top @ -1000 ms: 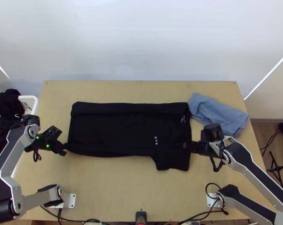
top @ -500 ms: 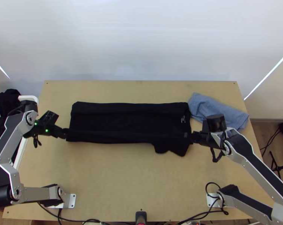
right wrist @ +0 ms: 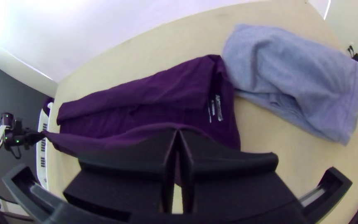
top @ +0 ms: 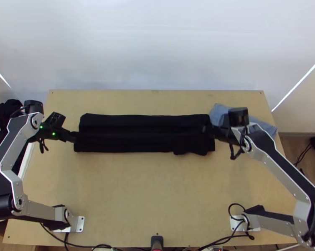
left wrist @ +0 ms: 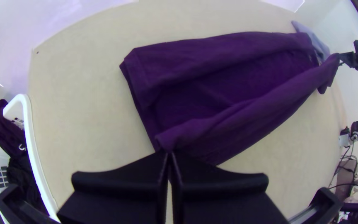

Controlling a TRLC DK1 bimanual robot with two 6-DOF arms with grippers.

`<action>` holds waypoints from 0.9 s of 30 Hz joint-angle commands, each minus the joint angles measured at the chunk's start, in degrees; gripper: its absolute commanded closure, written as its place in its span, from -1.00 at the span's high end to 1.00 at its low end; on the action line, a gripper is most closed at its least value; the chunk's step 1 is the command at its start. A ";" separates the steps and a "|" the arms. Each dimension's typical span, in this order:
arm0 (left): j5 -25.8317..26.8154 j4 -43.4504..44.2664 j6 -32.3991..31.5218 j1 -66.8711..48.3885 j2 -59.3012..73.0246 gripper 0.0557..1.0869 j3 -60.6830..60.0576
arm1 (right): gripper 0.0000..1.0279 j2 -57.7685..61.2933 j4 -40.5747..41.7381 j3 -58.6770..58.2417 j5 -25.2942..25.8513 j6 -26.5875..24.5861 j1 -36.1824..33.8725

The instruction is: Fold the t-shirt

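Note:
The black t-shirt [top: 143, 121] lies as a long strip across the table, its far side folded inward and its near side lifted up and over the middle. At its left end my left gripper [top: 74, 136] holds the raised near edge; at its right end my right gripper [top: 208, 129] holds the other end of that edge. In the left wrist view, my left gripper [left wrist: 169, 153] is shut on a corner of the shirt [left wrist: 245, 62], which looks purple there. In the right wrist view, my right gripper [right wrist: 177, 132] is shut on the raised edge of the shirt [right wrist: 146, 93], with neck print visible beyond.
A blue-grey cloth [right wrist: 291, 79] lies bunched at the table's right side, against the shirt's end and partly under the right arm in the top view. A white basket [left wrist: 32, 145] with dark clothes stands off the left edge. Bare wood [top: 149, 188] stretches along the near side.
Both grippers have moved up the picture with the shirt's near edge. The near side has risen and come over, narrowing the shirt to a strip, and its chest print is now covered.

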 commanded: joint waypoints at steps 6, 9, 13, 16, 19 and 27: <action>0.03 1.95 -4.71 -0.98 7.27 -0.93 8.66 | -0.94 8.88 3.39 7.37 0.97 0.04 -0.77; 0.03 2.39 -6.91 -1.77 9.91 -0.93 11.74 | -0.94 11.07 4.89 8.25 1.06 0.04 -1.12; -0.05 3.80 -9.90 -3.27 12.02 -0.93 13.76 | -0.94 14.50 7.08 9.31 1.06 0.04 -2.09; -0.05 4.59 -11.22 -4.06 13.25 -0.93 14.02 | -0.94 17.05 8.14 10.18 0.97 0.13 -2.79; -0.05 5.03 -11.74 -4.41 14.21 -0.93 13.93 | -0.94 19.60 8.23 11.42 0.97 -0.05 -3.49; -0.05 6.08 -12.36 -4.23 16.32 -0.93 13.85 | -0.94 24.78 9.54 13.17 0.97 -0.23 -4.02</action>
